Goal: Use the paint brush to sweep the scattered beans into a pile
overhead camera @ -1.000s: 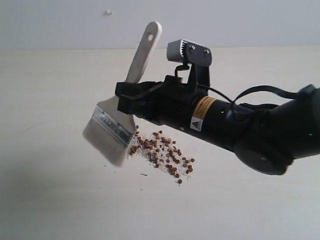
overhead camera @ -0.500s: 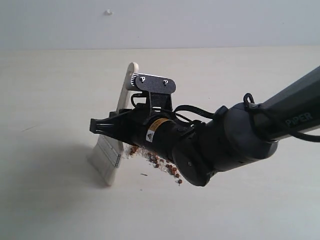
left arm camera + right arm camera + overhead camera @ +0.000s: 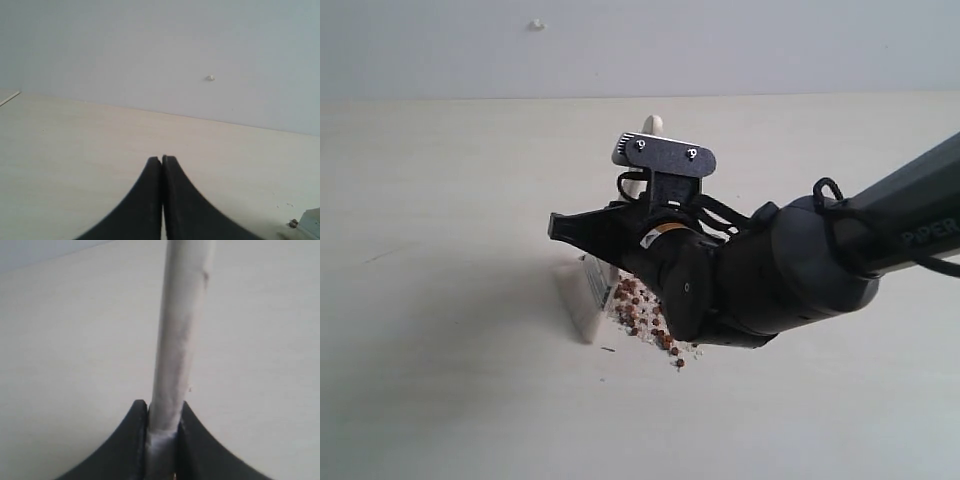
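The paint brush stands nearly upright, its cream bristles (image 3: 578, 308) down on the table just left of the beans. Its silver ferrule (image 3: 592, 284) shows under the gripper, and the handle tip (image 3: 651, 124) pokes up behind the wrist camera. My right gripper (image 3: 570, 228) is shut on the pale wooden handle (image 3: 182, 330), which runs out between the jaws (image 3: 162, 406). The reddish-brown beans (image 3: 638, 308) with whitish crumbs lie in a loose patch, partly hidden under my right arm. My left gripper (image 3: 162, 159) is shut on nothing, over bare table.
The pale wooden table (image 3: 440, 200) ends at a grey wall with a small white knob (image 3: 536, 23). My right arm (image 3: 790, 270) reaches in from the right and covers the middle. A metal corner (image 3: 307, 225) shows in the left wrist view.
My right arm has swung the brush rightward and down. The bristles went from hanging left of the beans to resting against the patch's left edge, and the handle has turned more upright.
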